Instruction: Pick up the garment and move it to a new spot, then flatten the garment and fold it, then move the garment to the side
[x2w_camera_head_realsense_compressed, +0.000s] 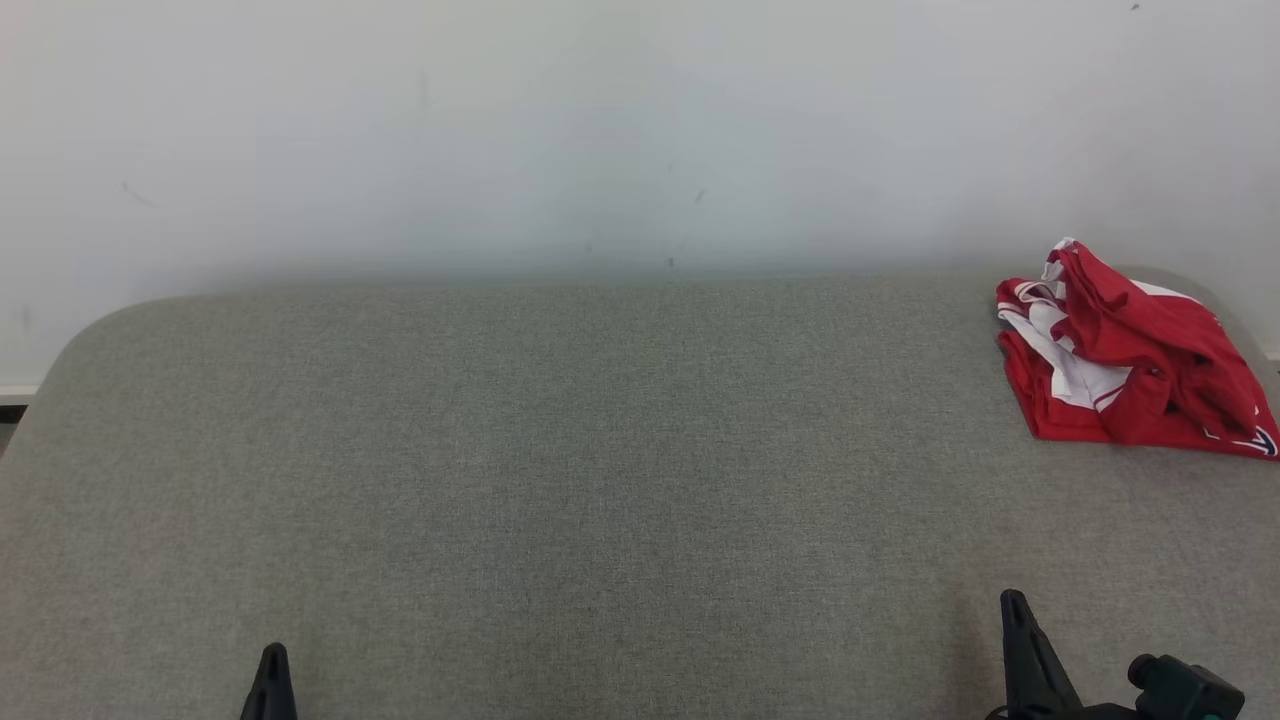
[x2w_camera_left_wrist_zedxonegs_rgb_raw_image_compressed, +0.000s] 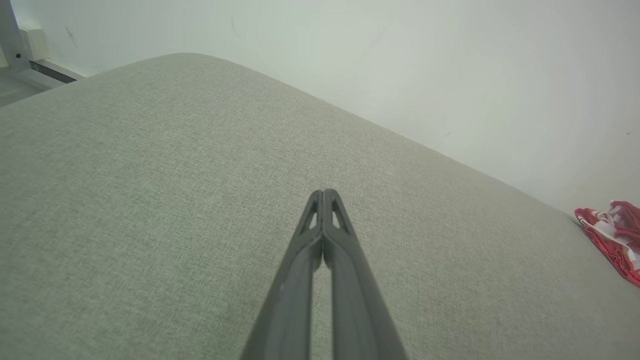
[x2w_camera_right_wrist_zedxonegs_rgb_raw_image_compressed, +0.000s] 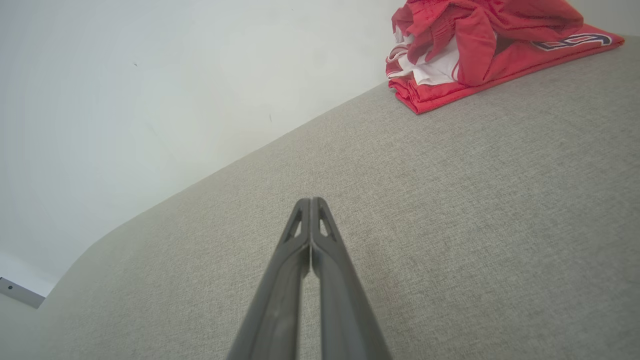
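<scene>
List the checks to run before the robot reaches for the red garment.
1. Target found: garment lies bunched at the far right corner of the grey surface: ok.
2. Target free: neither gripper touches it, nothing lies on it: ok.
3. Ready to grasp: right gripper shut and empty, must open first: not ok.
4. Other arm out of the way: left gripper shut, empty, at the near left: ok.
5. Path: bare surface between right gripper and garment: ok.
6. Garment's right edge fully on the surface: cannot tell.
</scene>
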